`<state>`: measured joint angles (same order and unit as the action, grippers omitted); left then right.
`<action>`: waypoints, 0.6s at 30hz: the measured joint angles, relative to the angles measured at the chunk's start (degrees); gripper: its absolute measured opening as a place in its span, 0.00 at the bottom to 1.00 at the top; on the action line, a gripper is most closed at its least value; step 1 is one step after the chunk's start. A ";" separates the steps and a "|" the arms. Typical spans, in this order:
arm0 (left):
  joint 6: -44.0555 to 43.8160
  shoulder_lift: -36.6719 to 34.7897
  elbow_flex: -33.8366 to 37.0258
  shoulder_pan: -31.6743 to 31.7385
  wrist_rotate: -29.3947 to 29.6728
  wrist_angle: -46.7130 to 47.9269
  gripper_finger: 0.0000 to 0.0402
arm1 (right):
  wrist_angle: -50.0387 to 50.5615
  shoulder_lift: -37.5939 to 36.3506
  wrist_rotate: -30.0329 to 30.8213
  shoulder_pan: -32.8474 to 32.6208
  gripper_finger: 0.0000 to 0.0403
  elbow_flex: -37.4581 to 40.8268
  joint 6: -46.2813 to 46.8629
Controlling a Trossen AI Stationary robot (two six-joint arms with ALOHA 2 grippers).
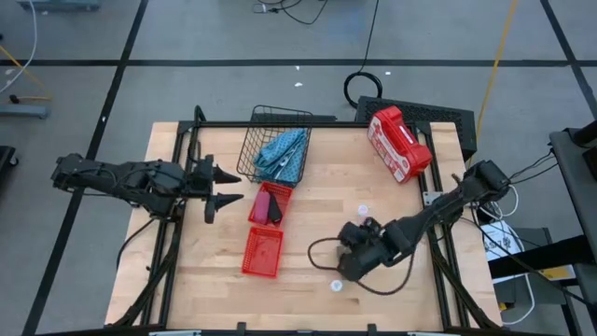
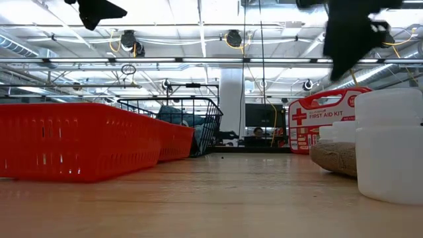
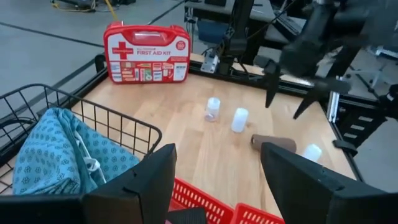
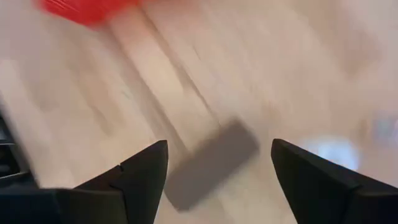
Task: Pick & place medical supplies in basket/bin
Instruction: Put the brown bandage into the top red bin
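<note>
Lying on the table (image 1: 308, 215), the brown bandage roll (image 4: 211, 163) rests on its side just ahead of the right gripper (image 4: 217, 168), with its long axis running slantwise across the gap between the two fingers, not along them. The jaws stand wide apart and hold nothing; the roll sits below and between them, apparently not touched. The right arm is clearly nearer than the left gripper (image 1: 224, 187), which waits half open and empty beside the wire basket (image 1: 266, 121) and the red bin (image 1: 263, 252).
</note>
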<state>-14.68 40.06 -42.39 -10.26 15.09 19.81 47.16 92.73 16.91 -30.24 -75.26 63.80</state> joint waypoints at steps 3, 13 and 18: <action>0.00 0.93 0.00 0.00 0.35 0.00 0.60 | -1.16 1.72 -3.24 0.02 0.67 2.54 7.34; -0.02 1.94 0.00 0.00 1.53 0.00 0.60 | -8.05 8.77 -9.29 -0.35 0.66 7.38 16.05; -0.31 1.94 0.00 0.00 1.55 -0.02 0.60 | -14.05 9.51 -9.58 -0.35 0.66 8.05 14.65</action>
<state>-14.98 42.00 -42.39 -10.26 16.64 19.79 33.11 102.24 7.34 -30.59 -67.21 78.45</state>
